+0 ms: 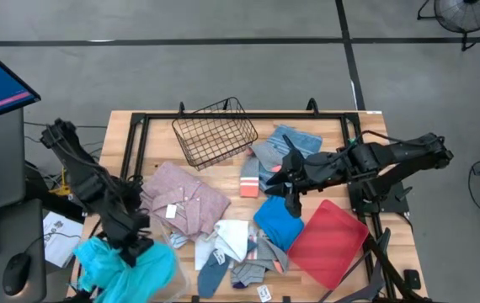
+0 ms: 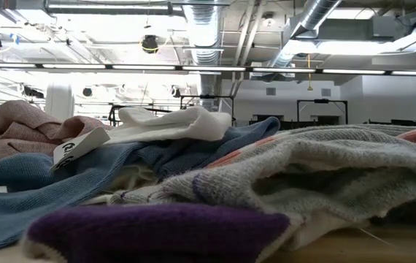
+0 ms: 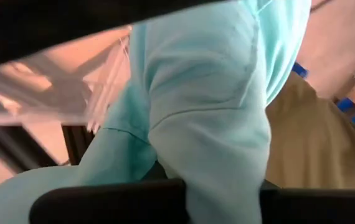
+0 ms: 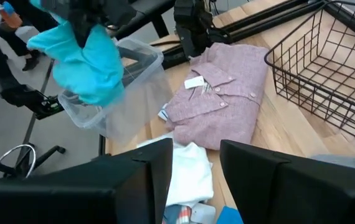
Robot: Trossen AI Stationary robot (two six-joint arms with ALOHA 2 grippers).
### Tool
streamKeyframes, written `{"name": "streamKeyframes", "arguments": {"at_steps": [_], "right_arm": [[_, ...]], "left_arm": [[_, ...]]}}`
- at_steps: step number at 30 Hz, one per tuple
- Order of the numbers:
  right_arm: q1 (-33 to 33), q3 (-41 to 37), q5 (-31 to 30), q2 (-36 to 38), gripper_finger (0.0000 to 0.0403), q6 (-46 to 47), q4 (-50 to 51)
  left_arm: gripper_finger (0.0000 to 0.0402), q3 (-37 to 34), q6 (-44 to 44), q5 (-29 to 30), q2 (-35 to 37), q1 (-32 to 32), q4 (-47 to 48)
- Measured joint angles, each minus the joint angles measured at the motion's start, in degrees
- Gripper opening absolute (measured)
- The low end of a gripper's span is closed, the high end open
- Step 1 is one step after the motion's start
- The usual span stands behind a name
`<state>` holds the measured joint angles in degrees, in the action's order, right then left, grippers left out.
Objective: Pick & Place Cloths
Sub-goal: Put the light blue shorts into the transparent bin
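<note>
Wooden counter (image 1: 147, 143), black frame rails, grey shop floor all round; ducts and strip lights overhead in the low view.

Near edge: loose heap of cloths. White cloth (image 1: 233, 238) and socks (image 1: 244, 268) lie tangled toward the middle of the near edge, unsorted, probably just as dumped. Bright blue cloth (image 1: 278, 220) sits beside them, touching the red tray (image 1: 328, 240) at the near right corner. Tray carries nothing.

Near left corner: left gripper (image 1: 130, 248) hangs over the counter, jaws clamped on the turquoise cloth (image 1: 126, 263), which drapes in long folds below it. Right wrist view shows that cloth dangling over a clear plastic bin (image 4: 112, 93) standing on the counter's left side. Judgement: this is the drop spot, and the cloth is held high so it clears the bin's rim before release.

Middle: dusty pink shirt (image 1: 185, 200) lies flat, tag showing, left of centre. Right gripper (image 1: 290, 198) hovers above the pile, jaws partly open and holding nothing, aimed slantwise to the left; likely lining up on the next piece.

Far edge: black wire basket (image 1: 215, 133) tilted, nothing in it. Grey-blue towel (image 1: 286, 147) bunched under the right arm.
</note>
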<state>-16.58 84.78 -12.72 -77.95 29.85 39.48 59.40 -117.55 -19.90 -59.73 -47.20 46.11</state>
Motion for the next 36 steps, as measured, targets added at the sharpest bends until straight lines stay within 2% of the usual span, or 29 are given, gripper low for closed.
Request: {"name": "streamKeyframes", "arguments": {"at_steps": [11, 17, 26, 36], "right_arm": [[1.1, 0.0, 0.0, -0.2, 0.0131, -0.2, 0.8], [1.3, 0.0, 0.0, -0.2, 0.0131, -0.3, 0.8], [1.3, 0.0, 0.0, -0.2, 0.0131, -0.3, 0.8], [1.4, 0.0, 0.0, -0.2, 0.0131, -1.1, 1.0]], "left_arm": [[0.0003, -0.4, 6.8, 4.0, -11.0, 0.8, 1.3], [0.0004, -3.3, 11.7, 3.8, -13.1, 3.4, 1.5], [0.0004, -10.0, 12.5, 11.0, -13.0, 7.8, 0.5], [0.0006, -11.9, 12.8, 22.0, -13.0, 7.9, 0.7]]}}
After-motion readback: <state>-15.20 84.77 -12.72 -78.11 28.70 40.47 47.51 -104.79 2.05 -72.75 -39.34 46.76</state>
